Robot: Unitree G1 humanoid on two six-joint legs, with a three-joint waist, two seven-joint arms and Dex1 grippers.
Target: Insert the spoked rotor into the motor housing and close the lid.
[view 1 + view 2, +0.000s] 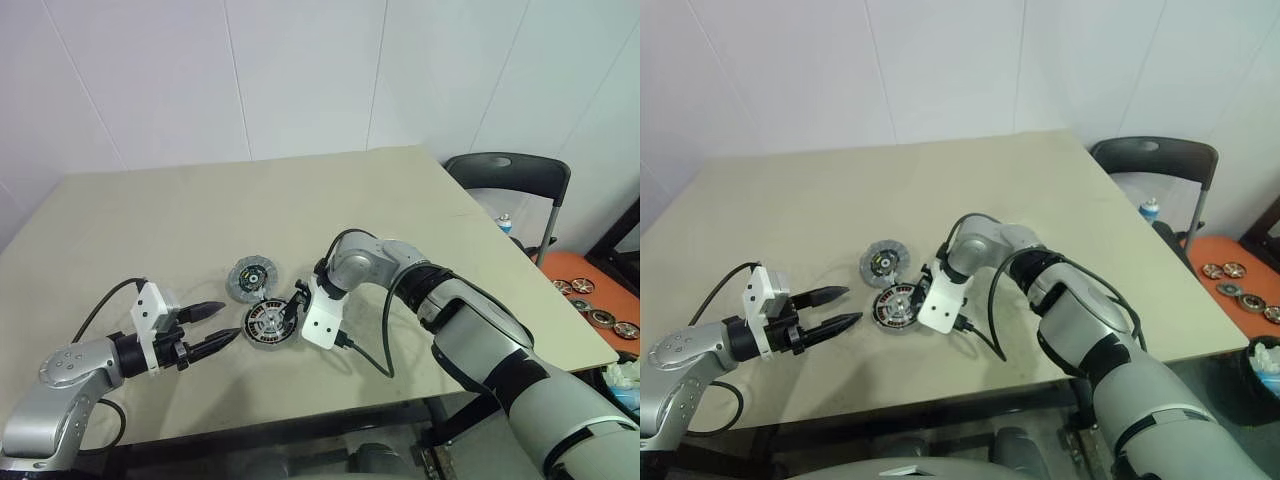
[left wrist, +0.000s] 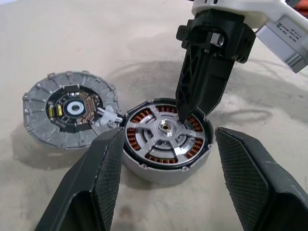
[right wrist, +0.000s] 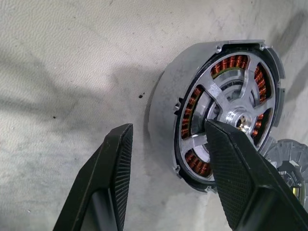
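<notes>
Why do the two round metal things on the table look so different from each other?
The motor housing is a thick, squat drum; the lid beside it is a flat disc. The motor housing shows orange copper coils behind silvery spokes; the lid has a dark centre with a white ring. The right tool touches the motor housing's top, but nothing touches the lid. Both are round, silver-grey and lie flat on the table.
</notes>
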